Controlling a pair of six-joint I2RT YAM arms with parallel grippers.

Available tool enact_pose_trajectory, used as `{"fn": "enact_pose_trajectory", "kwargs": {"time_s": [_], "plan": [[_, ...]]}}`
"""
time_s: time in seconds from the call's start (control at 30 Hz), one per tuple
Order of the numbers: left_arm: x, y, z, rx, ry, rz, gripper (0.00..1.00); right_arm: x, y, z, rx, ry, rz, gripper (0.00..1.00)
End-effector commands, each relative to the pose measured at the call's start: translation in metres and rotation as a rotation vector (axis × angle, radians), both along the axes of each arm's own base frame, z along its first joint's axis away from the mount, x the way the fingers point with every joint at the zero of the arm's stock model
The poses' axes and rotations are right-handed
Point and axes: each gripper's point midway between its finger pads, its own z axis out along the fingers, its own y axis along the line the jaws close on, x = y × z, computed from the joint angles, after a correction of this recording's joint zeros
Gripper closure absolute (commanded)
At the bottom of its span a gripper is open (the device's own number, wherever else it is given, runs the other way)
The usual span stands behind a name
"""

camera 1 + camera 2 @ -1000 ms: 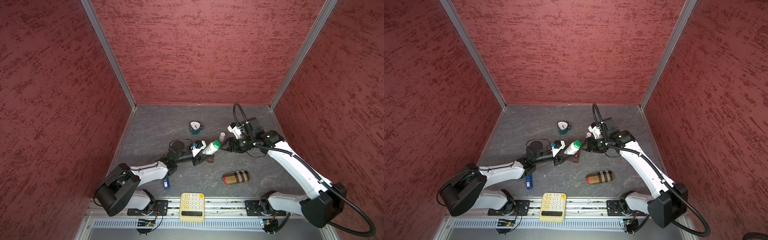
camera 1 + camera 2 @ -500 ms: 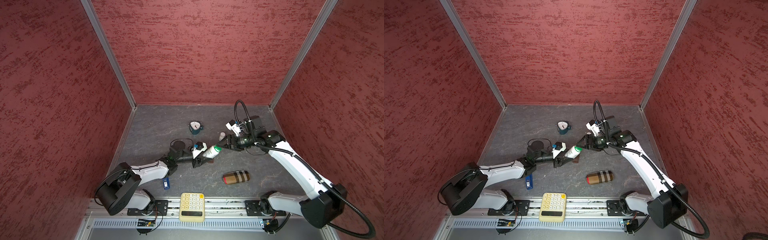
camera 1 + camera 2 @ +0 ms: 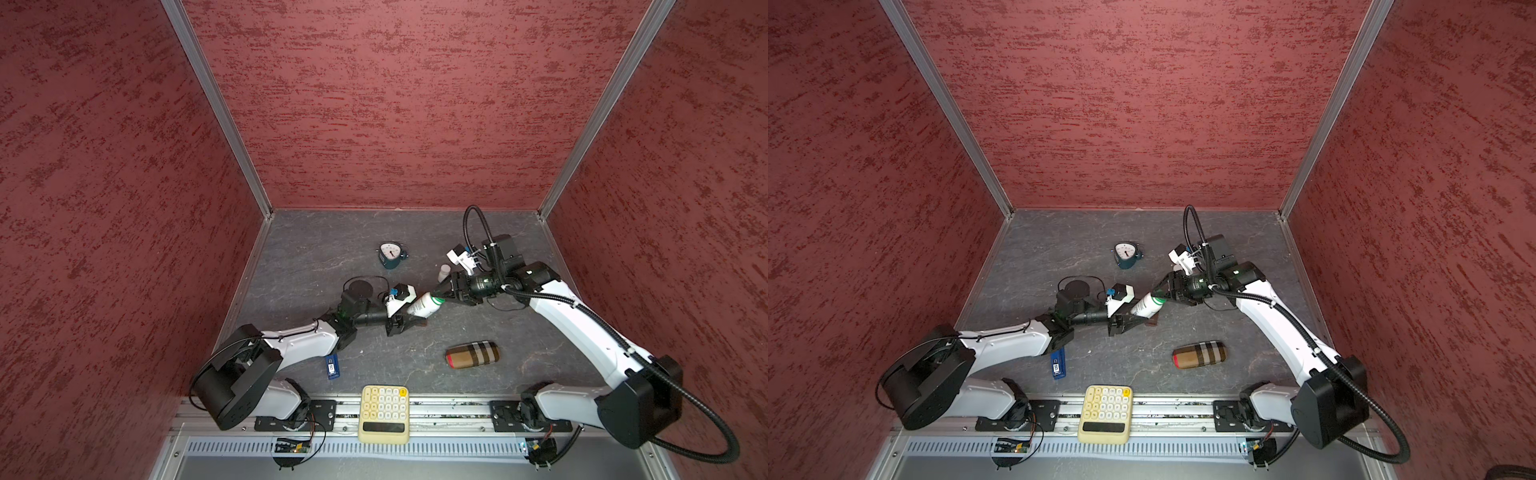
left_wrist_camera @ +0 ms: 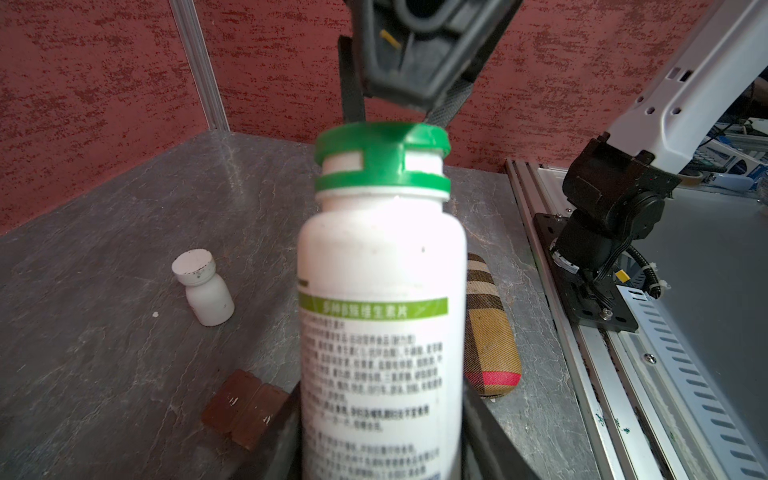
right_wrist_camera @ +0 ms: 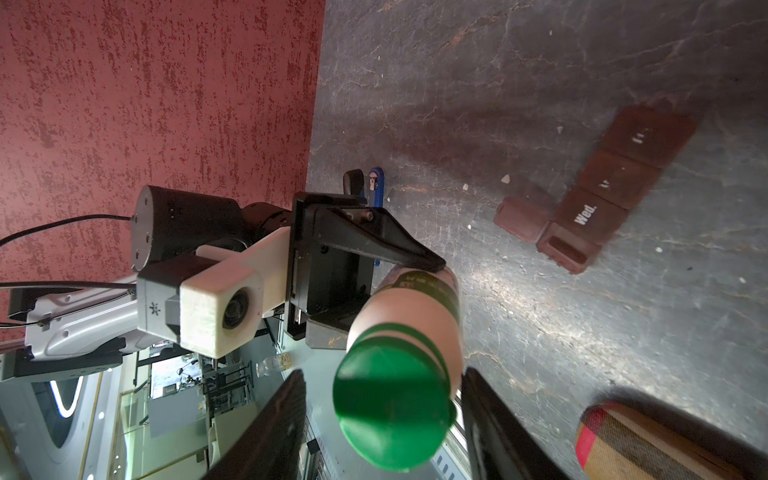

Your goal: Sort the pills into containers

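Note:
My left gripper (image 4: 382, 415) is shut on the body of a white pill bottle (image 3: 422, 304) with a green cap (image 5: 390, 407), held tilted above the table. My right gripper (image 5: 382, 415) is open, its jaws on either side of the cap with a gap on one side; it also shows in both top views (image 3: 437, 293) (image 3: 1158, 293). The containers (image 5: 602, 183), a dark-brown strip marked "Wed.", lie on the table below the bottle (image 4: 245, 407), with the end compartment's lid open. A small white bottle (image 4: 203, 286) stands nearby. No pills are in view.
A tan plaid case (image 3: 471, 354) lies in front of the right arm. A small teal clock (image 3: 390, 254) stands at the back, a blue stick (image 3: 331, 366) lies by the left arm, and a cream calculator (image 3: 384, 413) sits on the front rail.
My right gripper has moved left onto the green cap and its jaws have stayed open around it. The left gripper has dipped slightly with the bottle.

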Motion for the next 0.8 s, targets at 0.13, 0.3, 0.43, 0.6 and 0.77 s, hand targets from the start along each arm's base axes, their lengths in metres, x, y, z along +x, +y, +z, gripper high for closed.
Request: {"fn": "enact_pose_trajectory", "kwargs": {"time_s": [0.13, 0.3, 0.43, 0.6, 0.77], "plan": [[-0.0009, -0.0047, 0.0078, -0.016, -0.021, -0.028, 1.0, -0.0011, 0.0026, -0.001, 0.04, -0.001, 0.018, 0.51], [-0.0018, -0.0056, 0.0063, -0.012, -0.016, -0.034, 1.0, -0.0001, 0.0038, 0.0, 0.045, -0.004, 0.022, 0.58], [-0.0028, -0.0067, 0.0044, -0.006, -0.013, -0.039, 1.0, 0.0015, 0.004, 0.0017, 0.042, -0.007, 0.024, 0.55], [-0.004, -0.0074, 0.0028, 0.001, -0.01, -0.045, 1.0, 0.003, 0.0037, 0.0035, 0.034, -0.015, 0.024, 0.52], [-0.0049, -0.0078, 0.0022, 0.003, -0.009, -0.05, 1.0, 0.0049, 0.0033, 0.0032, 0.029, -0.015, 0.02, 0.52]]}}
